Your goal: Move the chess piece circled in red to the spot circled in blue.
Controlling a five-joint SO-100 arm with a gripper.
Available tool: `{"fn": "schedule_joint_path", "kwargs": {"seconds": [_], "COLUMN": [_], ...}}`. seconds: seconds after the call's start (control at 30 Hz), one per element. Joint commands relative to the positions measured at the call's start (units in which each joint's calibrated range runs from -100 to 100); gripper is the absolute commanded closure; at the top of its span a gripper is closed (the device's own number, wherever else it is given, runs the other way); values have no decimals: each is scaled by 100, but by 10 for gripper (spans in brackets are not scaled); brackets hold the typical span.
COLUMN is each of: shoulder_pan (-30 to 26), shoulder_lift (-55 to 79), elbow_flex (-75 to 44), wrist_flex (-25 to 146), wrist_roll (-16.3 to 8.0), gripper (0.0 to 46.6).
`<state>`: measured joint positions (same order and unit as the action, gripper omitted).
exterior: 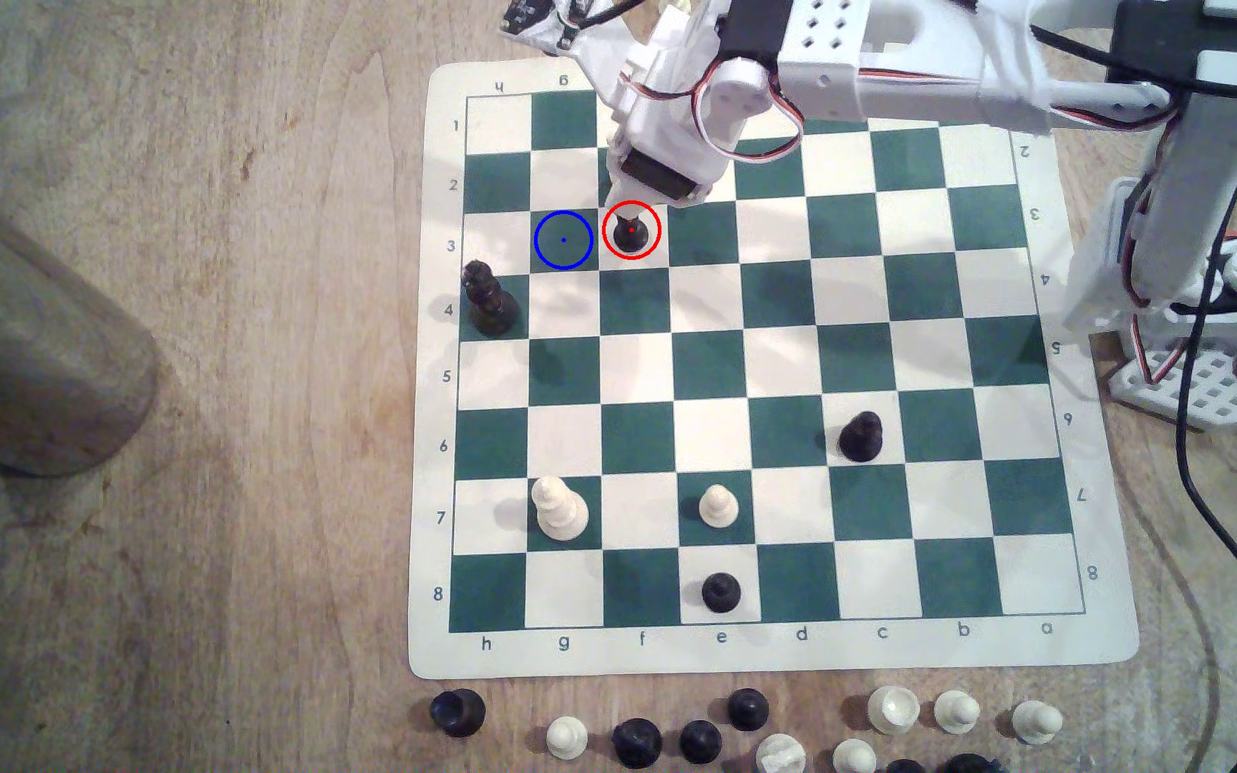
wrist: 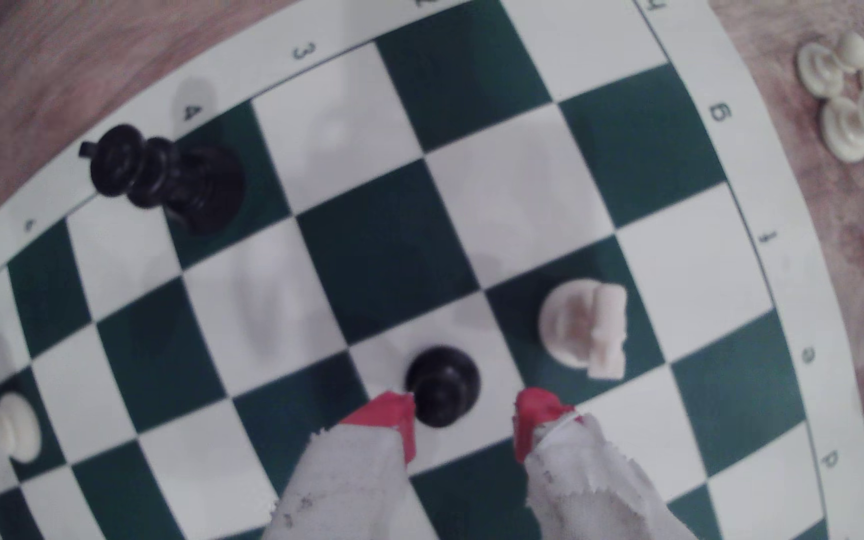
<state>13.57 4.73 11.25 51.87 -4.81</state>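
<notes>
1. A worn, pale brown wooden surface point(exterior: 229, 372) with visible grain is seen from above in the exterior view; a green-and-white roll-up chess mat point(exterior: 772, 654) is laid flat on it.
2. A small glossy black pawn with a round knob head point(exterior: 631, 232) is stood on a white square inside a drawn red ring, in the row marked 3.
3. The dark green square ringed in blue with a blue centre dot point(exterior: 563, 239) is found just beside that pawn, toward the exterior view's left.
4. The white arm's pincer point(wrist: 465, 410), tipped in red, is held part open around the pawn point(wrist: 443, 385); one red fingertip point(wrist: 391, 413) is seen close against the pawn, the other well clear of it.
5. A taller black piece with a ridged body point(exterior: 487, 297) is placed on a green square near the mat's edge at the exterior view's left.
6. A row of spare black and cream pieces point(exterior: 749, 732) is laid on the bare wood below the mat.
7. A blurred brown cylindrical object point(exterior: 28, 357) is seen at the exterior view's left edge.
</notes>
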Motion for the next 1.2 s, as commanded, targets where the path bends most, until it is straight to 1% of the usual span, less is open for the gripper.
{"fn": "schedule_joint_path", "kwargs": {"seconds": [0.0,0.3,0.43,1.17], "shoulder_pan": [-47,-31,-70,-141], "shoulder_lift": [27,333,375,503], "elbow_flex": [-491,-500,-509,-463], "wrist_flex": [-191,-412,-486,-519], "wrist_roll": [-10,-10,-24,-39], "gripper": [363,366,372,377]}}
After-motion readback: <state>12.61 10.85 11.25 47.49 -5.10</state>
